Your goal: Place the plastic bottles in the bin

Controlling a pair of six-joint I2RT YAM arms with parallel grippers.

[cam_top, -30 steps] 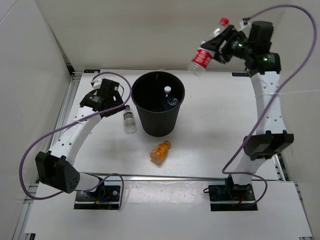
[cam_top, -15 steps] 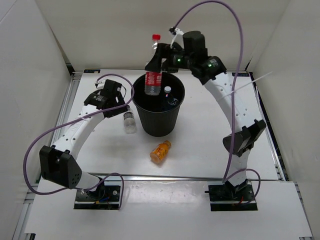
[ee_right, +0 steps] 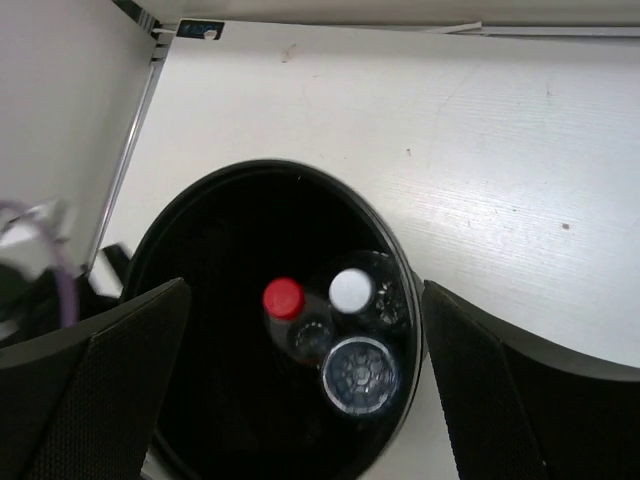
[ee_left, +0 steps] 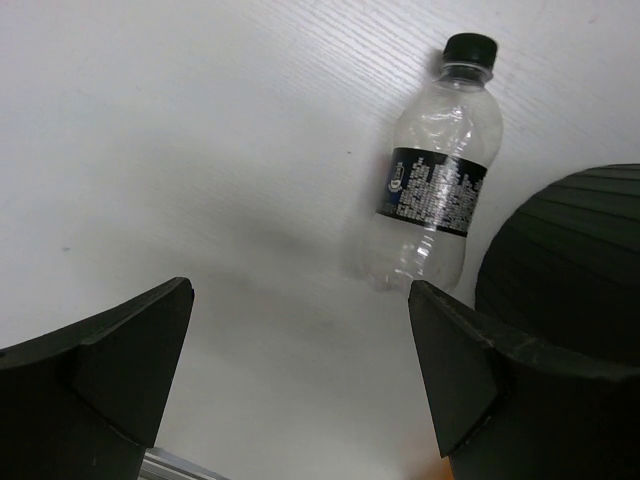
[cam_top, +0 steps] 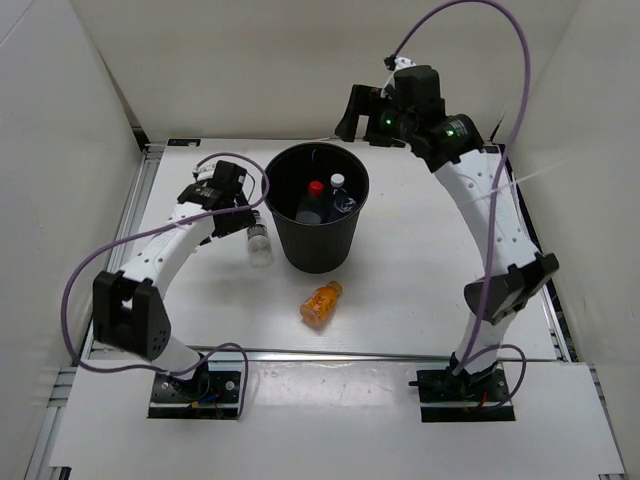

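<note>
A white bench (cam_top: 430,270) carries a black bin (cam_top: 320,248), standing upright. A clear black-capped bottle (cam_top: 258,243) lies just left of it. An orange bottle (cam_top: 321,303) lies apart, nearer the arms' bases.

Bin (ee_right: 200,330) interior dark: bottle bodies partly visible; red cap (ee_right: 283,297), white cap (ee_right: 350,290), one clear base show. Left wrist view: bin cut by right edge; black-capped bottle (ee_left: 435,190) label print unreadable.

3 btls (ee_right: 283,298) in bin (cam_top: 300,250); another btl (cam_top: 259,240) just L, stubby btl (cam_top: 322,302) in front (robot side).
</note>
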